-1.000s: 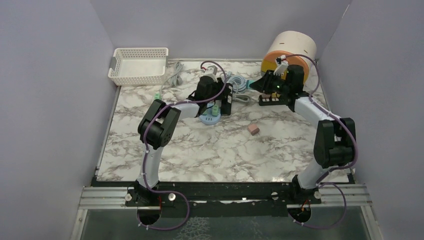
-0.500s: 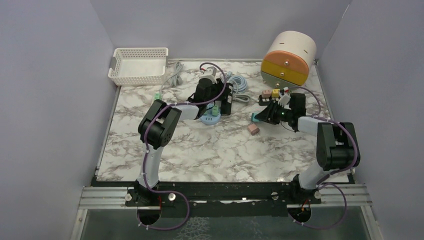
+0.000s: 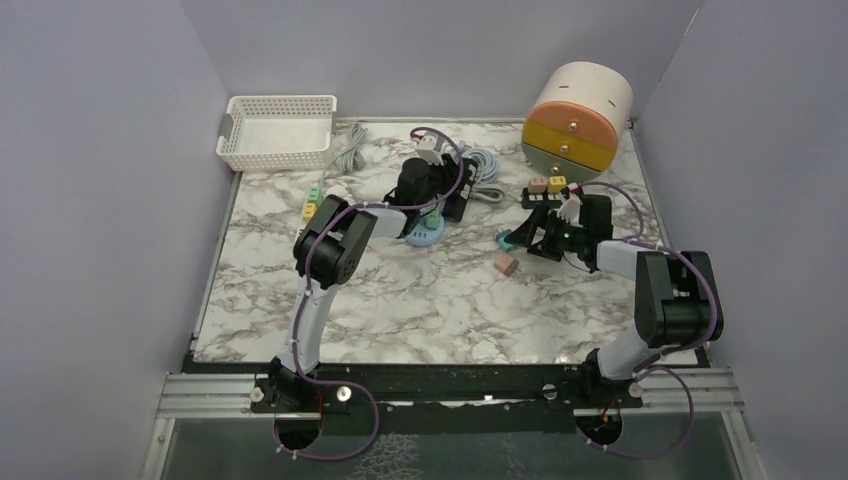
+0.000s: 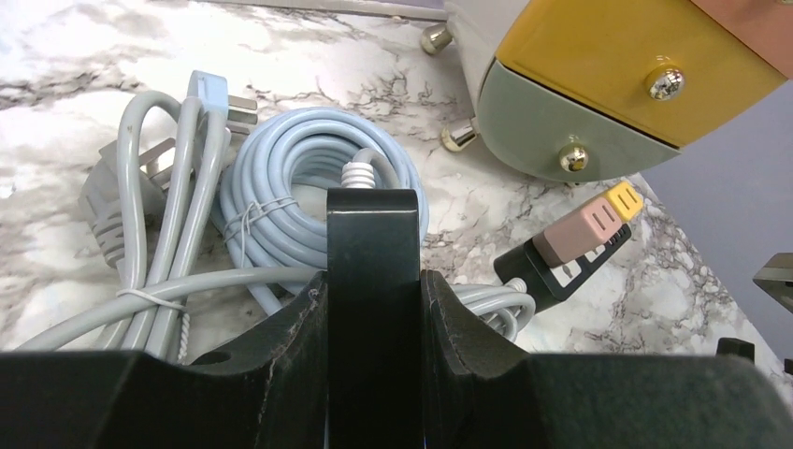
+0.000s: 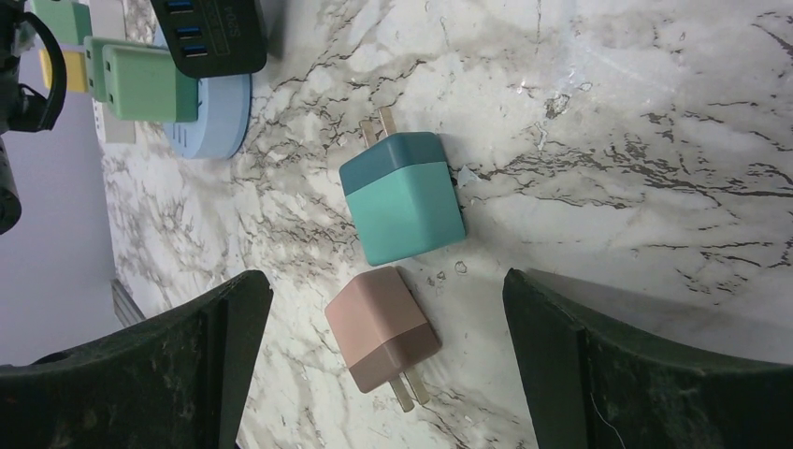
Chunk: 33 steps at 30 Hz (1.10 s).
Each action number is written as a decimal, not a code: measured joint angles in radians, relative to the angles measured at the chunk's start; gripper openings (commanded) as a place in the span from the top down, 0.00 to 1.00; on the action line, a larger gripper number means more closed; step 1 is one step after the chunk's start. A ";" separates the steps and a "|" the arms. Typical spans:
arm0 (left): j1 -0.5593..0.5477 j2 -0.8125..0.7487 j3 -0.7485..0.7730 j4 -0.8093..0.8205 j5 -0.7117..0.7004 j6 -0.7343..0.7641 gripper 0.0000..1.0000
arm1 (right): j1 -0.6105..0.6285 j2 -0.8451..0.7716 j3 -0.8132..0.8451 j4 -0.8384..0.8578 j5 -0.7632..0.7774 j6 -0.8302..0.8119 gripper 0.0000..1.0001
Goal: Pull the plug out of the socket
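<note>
While left tool [image 4: 372, 285] clamps socket [image 4: 371, 220], right tool [image 5: 379, 279] gapes.

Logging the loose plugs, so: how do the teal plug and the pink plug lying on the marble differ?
The teal plug is blue-green, the pink plug dusty pink. In the right wrist view the teal plug's prongs point up-left, the pink plug's down-right: opposite ways. The teal plug looks slightly bulkier than the pink plug. Both are two-tone cubes with two flat prongs, lying unplugged on the table.

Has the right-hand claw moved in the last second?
Yes. The right gripper came away from the round drawer unit, toward the near edge, down beside the loose pink plug.
</note>
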 measured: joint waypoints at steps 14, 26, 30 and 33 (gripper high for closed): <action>-0.019 0.070 0.077 0.047 0.010 0.070 1.00 | 0.000 0.000 0.000 0.000 0.000 -0.002 0.00; -0.021 0.115 0.156 0.022 0.024 0.075 1.00 | 0.000 -0.010 0.000 -0.012 0.002 -0.011 0.00; -0.021 0.115 0.155 0.023 0.024 0.077 1.00 | 0.000 -0.011 0.006 -0.017 0.007 -0.012 0.00; -0.021 0.115 0.155 0.023 0.024 0.078 0.85 | 0.000 -0.011 0.021 -0.021 0.026 -0.011 0.00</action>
